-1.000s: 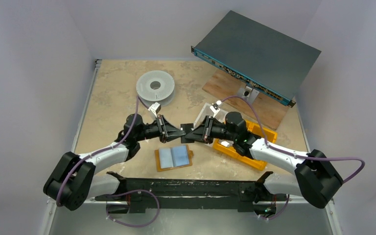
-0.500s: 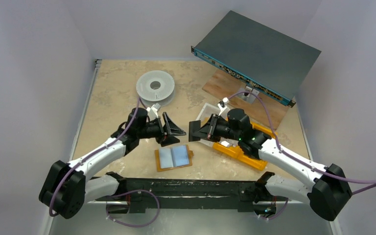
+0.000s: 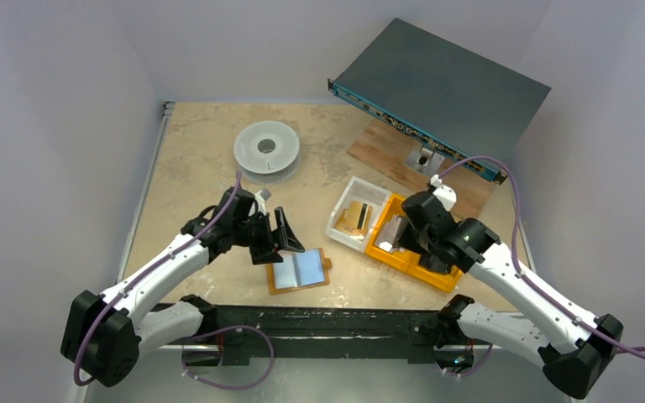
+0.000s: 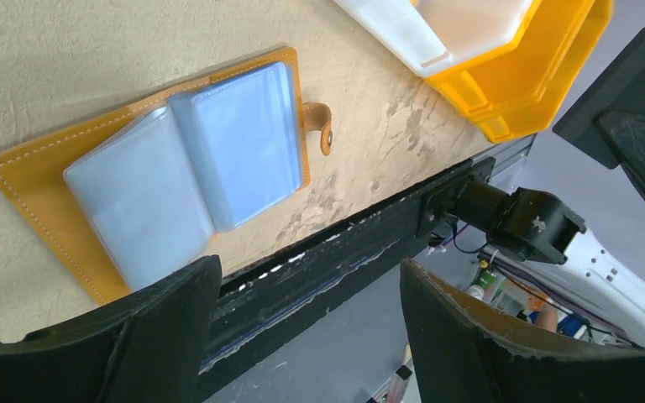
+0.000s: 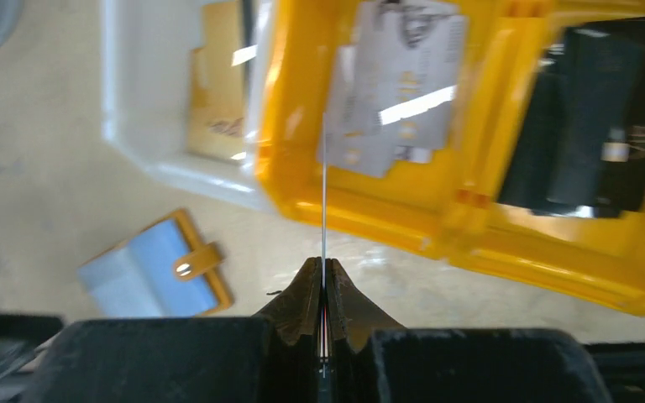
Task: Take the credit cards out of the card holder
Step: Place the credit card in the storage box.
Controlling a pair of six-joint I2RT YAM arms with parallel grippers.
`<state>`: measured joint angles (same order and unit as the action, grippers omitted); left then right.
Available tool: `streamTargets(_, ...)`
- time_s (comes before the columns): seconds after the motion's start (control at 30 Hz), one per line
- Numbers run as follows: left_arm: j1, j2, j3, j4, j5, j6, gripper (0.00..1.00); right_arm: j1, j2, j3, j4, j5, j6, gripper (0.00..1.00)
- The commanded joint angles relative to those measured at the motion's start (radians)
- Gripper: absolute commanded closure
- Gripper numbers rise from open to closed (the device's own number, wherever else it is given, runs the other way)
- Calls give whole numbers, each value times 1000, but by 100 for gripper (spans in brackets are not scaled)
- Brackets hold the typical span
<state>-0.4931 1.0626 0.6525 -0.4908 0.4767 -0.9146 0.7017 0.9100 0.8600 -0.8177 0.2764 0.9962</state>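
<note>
From above, the card holder lay open on the table near its front edge, clear sleeves facing up, between the two arms. The left hand hung just over its far-left corner, fingers spread wide and gripping nothing. The right hand was over the orange bin, which touched a white bin holding a gold card. The left wrist view looked down on the holder lying flat, its strap tab pointing toward the bins, with the two dark fingers standing well apart. In the right wrist view the fingers were clenched on a thin card, seen edge-on, above a silver card in the orange bin. Something black lay in the next compartment. The holder sat apart, down at the lower left.
</note>
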Motion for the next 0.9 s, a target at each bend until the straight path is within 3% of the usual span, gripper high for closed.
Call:
streamTargets(0.0,-9,-32,60,-57,-8,72,22,0,18,90,-347,317,74,100)
streamTargets(0.1,-9,-27,66,-61,3,83,22,-4,46,119,-417,384,109,100)
streamTargets(0.47,-8,-24,75,-77,25,102,22,-138,246,150,-417,408,115,100)
streamTargets(0.67,-9,-23,80,-90,34,110,22,-212,360,189,-418,467,39,100)
streamTargets(0.87,-9,-26,88,-106,35,116,22,-227,461,181,-392,396,-32,100)
